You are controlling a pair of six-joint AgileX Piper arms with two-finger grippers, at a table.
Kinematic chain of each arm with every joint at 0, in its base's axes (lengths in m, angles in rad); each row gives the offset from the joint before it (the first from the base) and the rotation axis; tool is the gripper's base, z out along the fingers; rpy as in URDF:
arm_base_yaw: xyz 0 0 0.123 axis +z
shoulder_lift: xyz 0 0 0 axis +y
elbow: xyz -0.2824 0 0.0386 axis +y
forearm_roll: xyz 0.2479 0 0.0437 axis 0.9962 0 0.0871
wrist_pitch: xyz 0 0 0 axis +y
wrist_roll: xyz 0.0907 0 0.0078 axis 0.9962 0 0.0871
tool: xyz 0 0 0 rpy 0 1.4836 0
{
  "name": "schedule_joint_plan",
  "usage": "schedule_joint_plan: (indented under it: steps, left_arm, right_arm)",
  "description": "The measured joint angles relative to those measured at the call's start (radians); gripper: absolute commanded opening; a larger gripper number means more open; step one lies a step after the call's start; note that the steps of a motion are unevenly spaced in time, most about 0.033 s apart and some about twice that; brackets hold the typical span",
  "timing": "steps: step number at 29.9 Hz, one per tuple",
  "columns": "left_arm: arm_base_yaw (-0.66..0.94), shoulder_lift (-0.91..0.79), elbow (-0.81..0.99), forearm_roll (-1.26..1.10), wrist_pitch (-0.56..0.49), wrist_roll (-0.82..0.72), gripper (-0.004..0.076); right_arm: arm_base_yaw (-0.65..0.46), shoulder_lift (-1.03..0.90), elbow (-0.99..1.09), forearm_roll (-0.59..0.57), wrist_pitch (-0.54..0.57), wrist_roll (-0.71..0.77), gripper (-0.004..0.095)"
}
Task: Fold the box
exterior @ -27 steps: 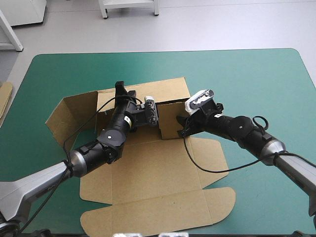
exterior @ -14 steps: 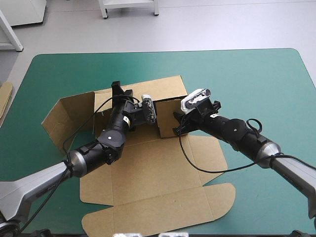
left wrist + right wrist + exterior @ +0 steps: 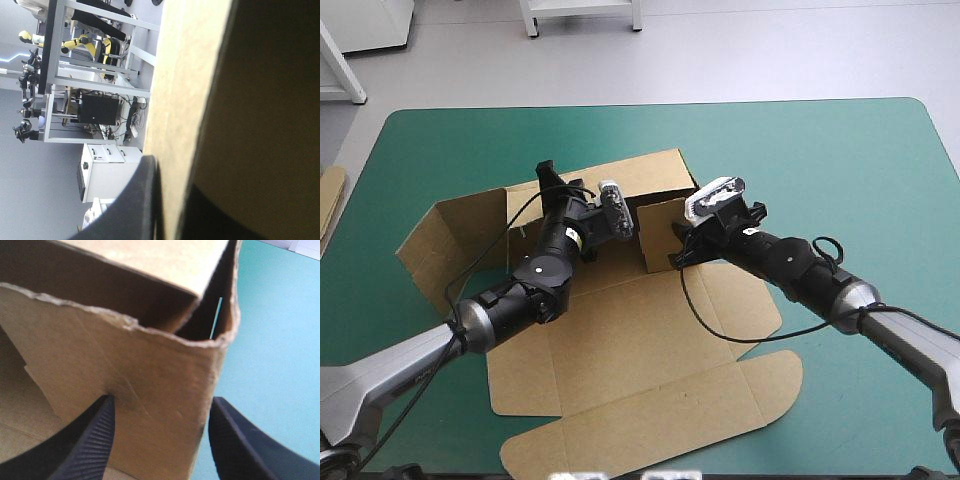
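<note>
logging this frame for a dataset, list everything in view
box: one, brown, mid-table, back and side walls raised, lid flat toward the near edge
cover: one, teal-green, over the table
board: one edge showing, brown, at the table's left edge
left gripper: one, black, shut on the box's back wall
right gripper: one, black, open, at the corner of the raised right wall
</note>
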Motion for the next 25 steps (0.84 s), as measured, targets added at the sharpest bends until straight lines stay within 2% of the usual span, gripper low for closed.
schedule_joint_plan:
  steps: [9, 25]
  left_arm:
    - [0.005, 0.001, -0.004, -0.02, 0.023, 0.016, -0.0009]
    - [0.012, 0.001, -0.004, -0.036, 0.043, 0.016, -0.0009]
  right_arm:
    - [0.009, 0.053, -0.076, 0.0, 0.015, -0.001, 0.0513]
    - [0.052, 0.117, -0.114, 0.0, -0.091, -0.002, 0.0494]
